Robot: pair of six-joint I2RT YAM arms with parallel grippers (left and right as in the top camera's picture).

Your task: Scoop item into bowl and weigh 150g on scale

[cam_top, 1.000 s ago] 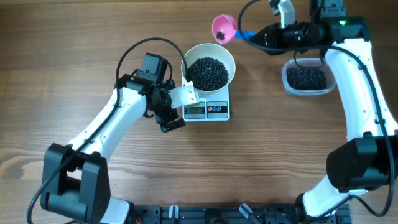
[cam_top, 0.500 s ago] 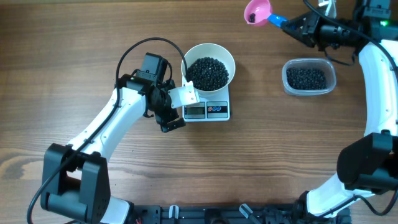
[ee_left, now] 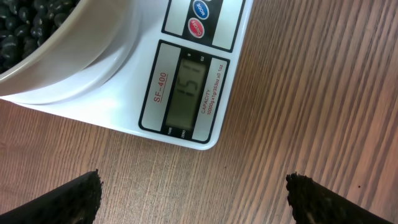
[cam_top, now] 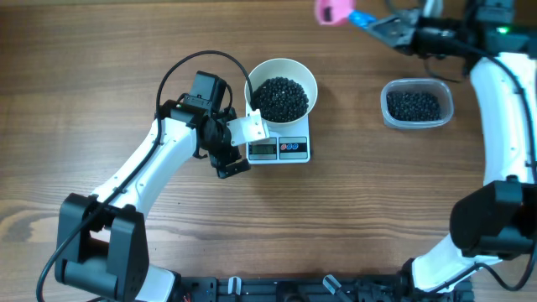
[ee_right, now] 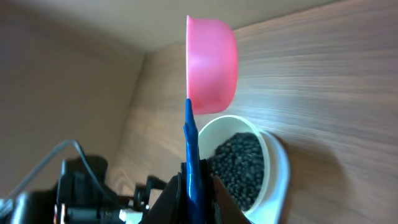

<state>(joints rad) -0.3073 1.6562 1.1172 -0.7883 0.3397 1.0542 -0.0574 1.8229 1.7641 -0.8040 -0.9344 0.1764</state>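
The white bowl (cam_top: 281, 71) stands on the scale (cam_top: 279, 151) at the table's middle, holding a heap of the black item (cam_top: 281, 98). My left gripper (cam_top: 237, 149) hovers open over bare wood at the scale's front left corner, fingertips (ee_left: 71, 199) wide apart; the scale (ee_left: 186, 93), with its display lit, lies just ahead of them. My right gripper (cam_top: 394, 29) is shut on the blue handle (ee_right: 189, 143) of a pink scoop (cam_top: 334, 10), held high at the far edge, right of the bowl (ee_right: 277, 165). The scoop (ee_right: 211, 65) faces up, its inside partly in view.
A clear plastic tub (cam_top: 415, 105) with more black pellets sits at the right, below the right arm. The left arm stretches from the front left corner toward the scale. A black cable loops above it.
The right arm has carried the scoop from beside the bowl's far rim to the right and up toward the far edge. The left arm and bowl have not moved.
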